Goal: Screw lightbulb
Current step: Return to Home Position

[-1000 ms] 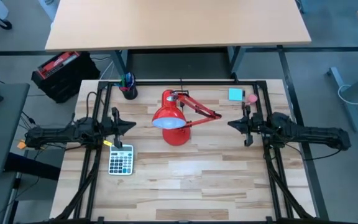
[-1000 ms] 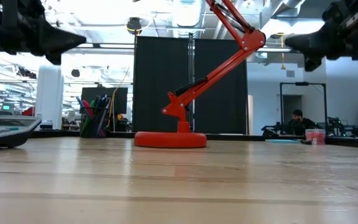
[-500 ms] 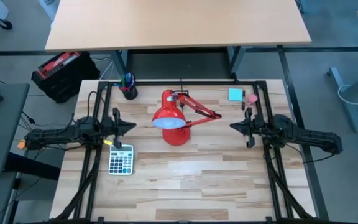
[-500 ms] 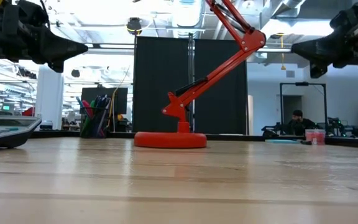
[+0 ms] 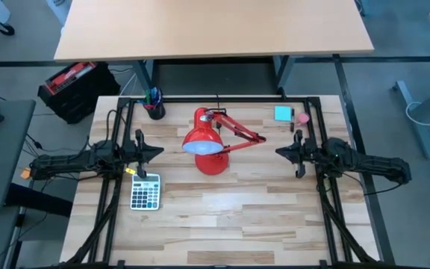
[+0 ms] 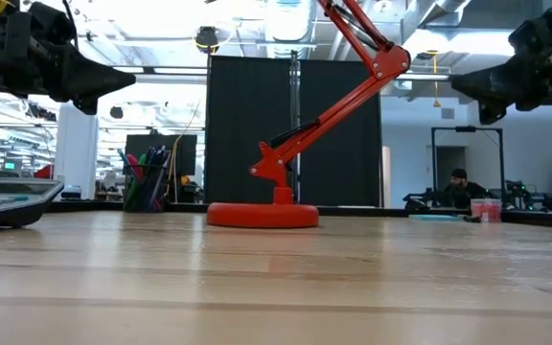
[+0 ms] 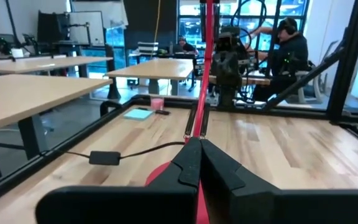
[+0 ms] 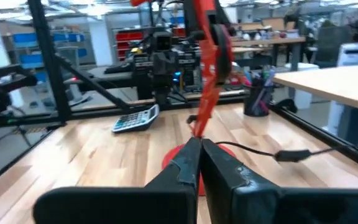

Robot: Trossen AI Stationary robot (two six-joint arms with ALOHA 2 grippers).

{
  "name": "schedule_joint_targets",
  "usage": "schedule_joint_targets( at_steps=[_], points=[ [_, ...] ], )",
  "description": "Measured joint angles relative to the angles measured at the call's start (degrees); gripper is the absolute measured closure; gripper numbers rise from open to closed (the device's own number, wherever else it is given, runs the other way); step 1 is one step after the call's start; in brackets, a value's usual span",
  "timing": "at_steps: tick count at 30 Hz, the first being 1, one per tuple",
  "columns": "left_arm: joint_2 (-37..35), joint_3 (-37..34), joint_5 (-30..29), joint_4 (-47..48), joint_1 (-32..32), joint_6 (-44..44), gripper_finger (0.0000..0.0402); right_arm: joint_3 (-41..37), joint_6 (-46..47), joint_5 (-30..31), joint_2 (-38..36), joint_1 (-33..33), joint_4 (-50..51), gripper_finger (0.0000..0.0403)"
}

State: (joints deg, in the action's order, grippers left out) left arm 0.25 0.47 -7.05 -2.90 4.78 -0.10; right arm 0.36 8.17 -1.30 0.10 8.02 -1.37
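Pale wooden planks form the desk [image 5: 230, 220], ringed by a black frame, and beyond it lies an open workshop of benches and screens. Both arms reach in from the desk's sides, held above the surface and pointing at each other.

The left tool [image 5: 157, 152] is clenched on nothing, its two dark fingers [image 7: 188, 167] pressed together to a point. The right tool [image 5: 279, 152] is clenched and empty in the same way.

Between the two tips stands the red lamp [image 5: 213, 163], its jointed arm slanting toward the right tool. The lightbulb [image 5: 202, 148] sits in the mouth of the lamp's shade [image 5: 202, 134], showing as a pale bluish round. It lies straight ahead of the left tool's tip, nearer to that tool than to the right one, and neither touches it.

A calculator [image 5: 145, 193] lies flat just beside the left tool, toward the desk's front edge. A cup of pens [image 5: 154, 106] stands on that tool's other side, at the far corner. A blue pad [image 5: 283, 113] and a small pink object [image 5: 302, 118] lie near the right tool, toward the far edge.

Past the lamp, the left wrist view shows a person [image 7: 289, 50] seated at a bench.
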Motion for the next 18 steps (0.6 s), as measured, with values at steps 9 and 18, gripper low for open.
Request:
schedule_joint_targets(
  at_steps=[9,18],
  points=[
    [0.07,-0.04,0.04,0.0,0.0,-0.22,0.0401,-0.02,11.73,-0.03,0.0,-0.01,0.07,0.0377],
    [0.07,-0.04,0.21,0.0,0.0,-0.2,0.0401,-0.04,11.8,-0.05,0.0,-0.01,0.13,0.0377]
  ],
)
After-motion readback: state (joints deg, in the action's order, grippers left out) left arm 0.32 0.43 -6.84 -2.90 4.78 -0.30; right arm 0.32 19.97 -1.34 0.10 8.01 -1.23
